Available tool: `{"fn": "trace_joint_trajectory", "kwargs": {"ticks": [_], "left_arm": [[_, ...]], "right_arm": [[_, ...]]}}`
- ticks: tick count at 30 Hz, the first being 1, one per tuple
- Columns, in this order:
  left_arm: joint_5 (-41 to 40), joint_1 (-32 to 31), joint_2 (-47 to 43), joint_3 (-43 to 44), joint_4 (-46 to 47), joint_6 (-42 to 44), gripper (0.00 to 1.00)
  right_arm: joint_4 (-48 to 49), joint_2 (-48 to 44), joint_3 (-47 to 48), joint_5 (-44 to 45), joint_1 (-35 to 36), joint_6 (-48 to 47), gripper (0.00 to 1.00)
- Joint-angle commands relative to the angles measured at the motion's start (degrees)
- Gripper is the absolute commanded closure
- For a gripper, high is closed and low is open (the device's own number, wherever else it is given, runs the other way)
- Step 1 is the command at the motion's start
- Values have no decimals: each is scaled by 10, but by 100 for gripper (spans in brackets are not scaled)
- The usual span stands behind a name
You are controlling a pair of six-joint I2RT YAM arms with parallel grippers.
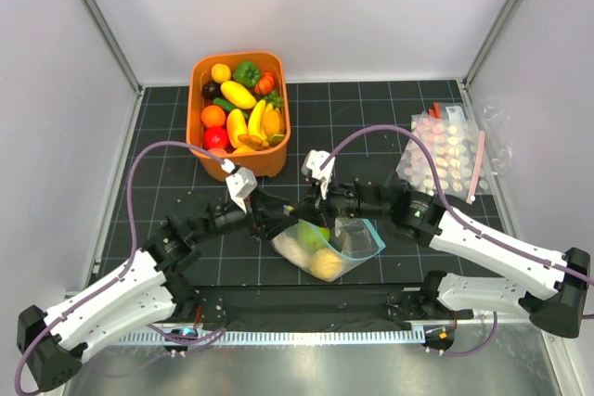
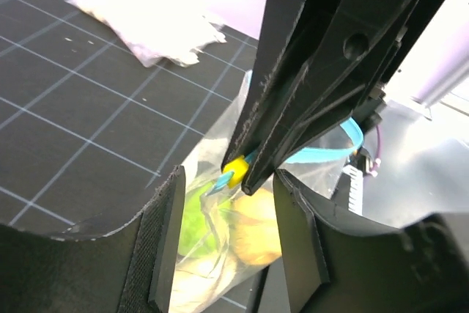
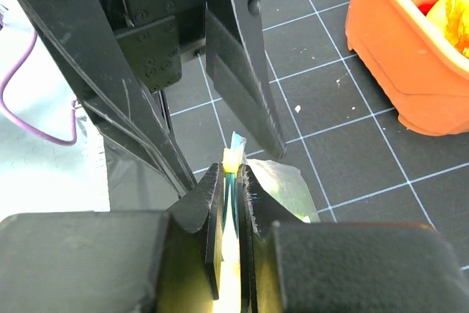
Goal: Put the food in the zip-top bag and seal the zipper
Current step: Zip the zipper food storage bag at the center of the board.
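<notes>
The clear zip-top bag hangs above the black grid mat near the front, between both grippers. It holds a yellow lemon, a green fruit and a pale piece. My right gripper is shut on the teal zipper, right behind its yellow slider. In the top view the right gripper is at the bag's left corner. My left gripper is open, with its jaws either side of that same corner and not touching it. The left gripper faces the right one.
An orange basket full of toy fruits and vegetables stands at the back left, and also shows in the right wrist view. Crinkled pink-dotted packs lie at the right. The metal front edge of the table runs in front of the arm bases.
</notes>
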Motion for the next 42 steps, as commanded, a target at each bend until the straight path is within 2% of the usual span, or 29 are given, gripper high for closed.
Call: {"fn": "trace_joint_trajectory", "kwargs": {"ticks": [1, 4, 8, 11, 14, 15, 17, 18, 20, 21, 24, 28, 30, 33, 34, 38, 41, 42], "left_arm": [[33, 1, 17, 8, 26, -5, 47], [42, 1, 30, 14, 23, -7, 47], [49, 1, 38, 14, 28, -10, 41], [50, 1, 45, 20, 21, -7, 44], [51, 1, 42, 16, 28, -4, 64], [51, 1, 40, 14, 30, -4, 74], [51, 1, 30, 6, 38, -4, 81], [49, 1, 27, 3, 45, -5, 90], [50, 1, 19, -5, 52, -6, 98], [49, 1, 15, -7, 54, -9, 100], [49, 1, 19, -6, 53, -10, 100], [66, 1, 31, 0, 52, -11, 100], [71, 1, 39, 4, 50, -11, 100], [84, 2, 47, 8, 51, -12, 100], [85, 1, 47, 9, 50, -12, 100], [85, 1, 47, 9, 46, -11, 100], [69, 1, 35, 5, 44, -9, 100], [63, 1, 31, 4, 45, -9, 100]], "right_arm": [[22, -25, 13, -15, 3, -2, 99], [28, -34, 7, -6, 3, 1, 99], [39, -48, -3, -2, 3, 1, 99], [40, -51, -7, -4, 3, 0, 99], [38, -49, -6, -3, 3, 0, 99], [38, -48, -6, -4, 3, 0, 99], [36, -45, -5, -4, 3, -1, 97], [36, -43, -5, -3, 3, -1, 96], [35, -42, -4, 3, 4, -1, 87], [35, -42, -5, 8, 3, -1, 68], [43, -42, -7, 22, 3, 2, 45], [56, -47, -11, 29, 3, 8, 42], [61, -50, -14, 32, 3, 9, 45], [59, -52, -14, 33, 4, 10, 57], [59, -51, -14, 33, 3, 10, 65], [54, -48, -10, 34, 3, 10, 86], [51, -48, -10, 39, 3, 10, 90], [50, -48, -10, 41, 3, 10, 96]]}}
